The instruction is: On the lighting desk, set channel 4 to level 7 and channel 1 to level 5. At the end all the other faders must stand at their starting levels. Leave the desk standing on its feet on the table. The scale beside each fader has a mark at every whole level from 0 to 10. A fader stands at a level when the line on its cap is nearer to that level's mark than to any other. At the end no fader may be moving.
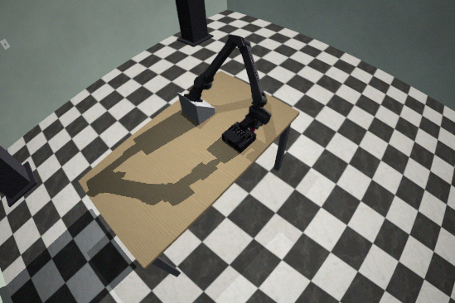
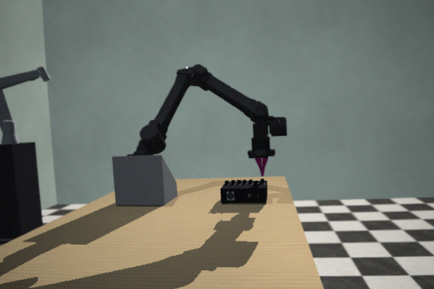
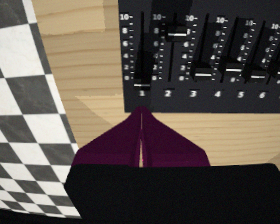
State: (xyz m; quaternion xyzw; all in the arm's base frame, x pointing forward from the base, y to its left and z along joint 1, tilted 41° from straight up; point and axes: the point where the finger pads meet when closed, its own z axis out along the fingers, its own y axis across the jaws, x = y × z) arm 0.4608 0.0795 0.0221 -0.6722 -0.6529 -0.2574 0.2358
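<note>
The lighting desk (image 1: 239,138) (image 2: 243,192) (image 3: 204,3) is a small black box standing on the wooden table (image 1: 151,215) (image 2: 116,237) near its far right edge. In the wrist view its numbered faders run in a row. The channel 1 cap (image 3: 143,84) sits low on its scale, the channel 2 cap (image 3: 177,32) sits high, and the channel 4 cap (image 3: 232,68) sits in the lower part. My gripper (image 2: 262,170) (image 3: 141,113) has purple fingers pressed together into a point, holding nothing. It hangs a little above the desk's channel 1 end, clear of the caps.
The grey arm base block (image 1: 196,108) (image 2: 141,179) stands on the table left of the desk. The table's right edge runs close by the desk. A black pedestal (image 2: 11,189) with a grey arm stands off the table at the left.
</note>
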